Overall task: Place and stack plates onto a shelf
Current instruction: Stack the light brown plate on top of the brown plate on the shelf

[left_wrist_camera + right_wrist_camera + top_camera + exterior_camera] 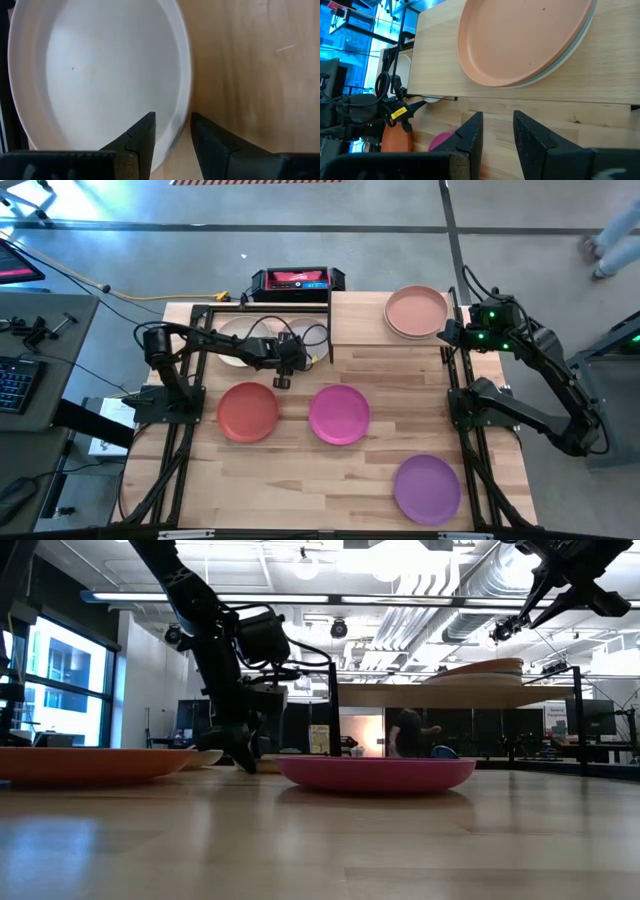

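Note:
An off-white plate lies flat on the table, left of the shelf. My left gripper points down at its near-left rim, open, one finger over the plate's inside and one outside. A pale peach plate sits on the shelf's right half, stacked on a paler plate. My right gripper hovers open just off the shelf's right near corner. Orange-red, magenta and purple plates lie on the table.
A thin black post stands at the shelf's left end, close to my left gripper. A black box sits at the table's far edge. The shelf's left half is bare wood. A person stands in the room beyond.

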